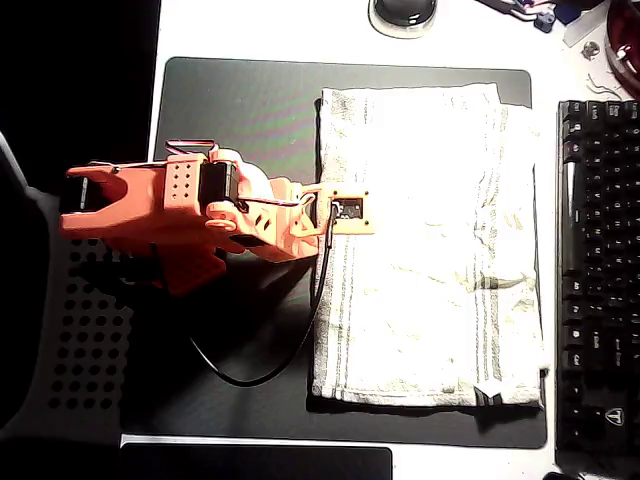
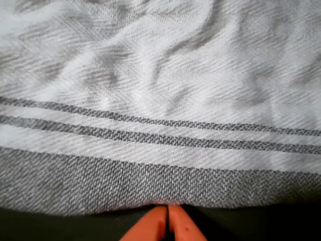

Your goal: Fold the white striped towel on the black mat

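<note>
The white striped towel (image 1: 430,250) lies spread flat on the right half of the black mat (image 1: 240,100), slightly wrinkled, with grey stripes near its edges. My orange arm reaches in from the left, and the gripper (image 1: 328,216) sits low over the middle of the towel's left edge, mostly hidden under the wrist camera mount. In the wrist view the towel (image 2: 160,90) is very close, its grey hem running across the bottom. The gripper (image 2: 168,223) has its two orange fingertips pressed together right at that hem, with no cloth between them.
A black keyboard (image 1: 598,280) lies along the right side of the mat. A black perforated panel (image 1: 85,340) sits to the left under the arm. A round dark object (image 1: 403,12) is at the top edge. A black cable (image 1: 290,350) loops over the mat.
</note>
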Robot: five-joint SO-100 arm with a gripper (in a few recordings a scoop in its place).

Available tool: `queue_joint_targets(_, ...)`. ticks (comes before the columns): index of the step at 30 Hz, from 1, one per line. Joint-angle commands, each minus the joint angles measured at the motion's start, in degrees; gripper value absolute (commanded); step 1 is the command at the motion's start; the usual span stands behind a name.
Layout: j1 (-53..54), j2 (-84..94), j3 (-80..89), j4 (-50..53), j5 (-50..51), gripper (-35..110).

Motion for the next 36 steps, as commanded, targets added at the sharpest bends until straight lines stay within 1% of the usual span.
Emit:
queue_joint_targets(1,0.2,-0.2,-0.5,0.4,0.1,0)
queue_joint_targets(6,-3.1,-6.9,-3.6,-2.8,4.1,0)
queue_joint_targets(14,-11.1,-20.3,-14.1,-6.0,10.7,0)
queue_joint_targets(20,-18.2,-32.7,-23.8,-8.1,14.9,0)
queue_joint_targets(25,-25.1,-44.2,-33.0,-9.7,21.5,0)
queue_joint_targets(36,-37.3,-67.5,-54.2,-12.8,31.8,0)
